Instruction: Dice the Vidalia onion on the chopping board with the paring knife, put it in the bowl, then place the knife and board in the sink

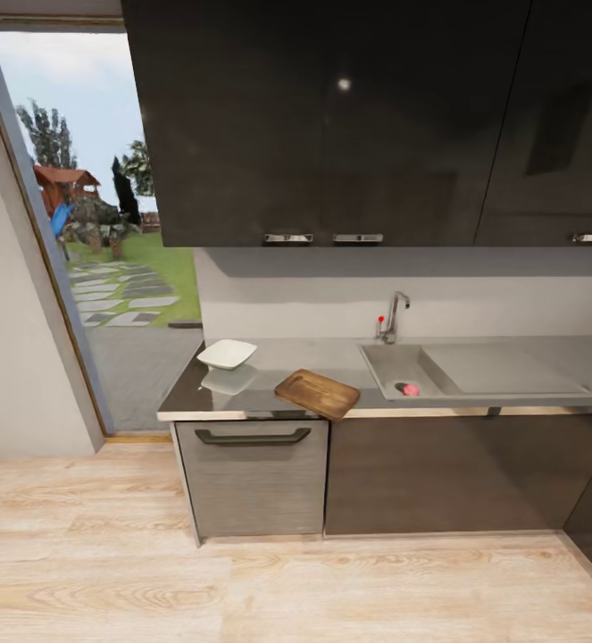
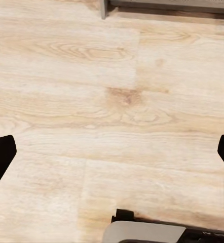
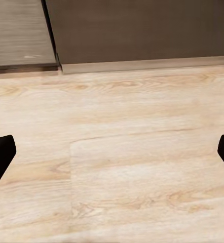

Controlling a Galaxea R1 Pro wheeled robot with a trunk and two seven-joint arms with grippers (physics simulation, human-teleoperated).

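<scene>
Kitchen scene from a few steps back: glossy dark upper cabinets (image 1: 331, 125) with chrome handles, pale backsplash, light wood floor (image 1: 242, 580) across the foreground, and a tall doorway (image 1: 99, 232) at the left opening onto a garden with stepping stones. Long grey countertop (image 1: 331, 357) running along the wall over dark lower fronts, plus a lighter grey drawer front with a dark bar handle (image 1: 252, 437) under its left end. White squarish bowl (image 1: 227, 354) near the counter's left end, reflection visible in the glossy surface just below it. Dark brown chopping board (image 1: 317, 393) just right of the bowl and apart from it, lying at an angle, front corner poking slightly over the counter's front edge. Steel sink (image 1: 474, 371) further right, chrome tap (image 1: 391, 317) with its red-tipped lever behind the basin, flat drainboard stretching off to the right. Small pinkish round thing (image 1: 410, 389) sitting in the basin close to the drain, presumably the Vidalia onion, too small to say more. No knife to make out at this distance. Left gripper (image 2: 112, 154) pointed down at bare floorboards, dark fingertips (image 2: 0, 157) at opposite edges of the left wrist view, so spread wide with nothing between. Right gripper (image 3: 112, 154) same deal: fingertips (image 3: 0, 157) far apart over the floor, cabinet base ahead of it, holding nothing.
</scene>
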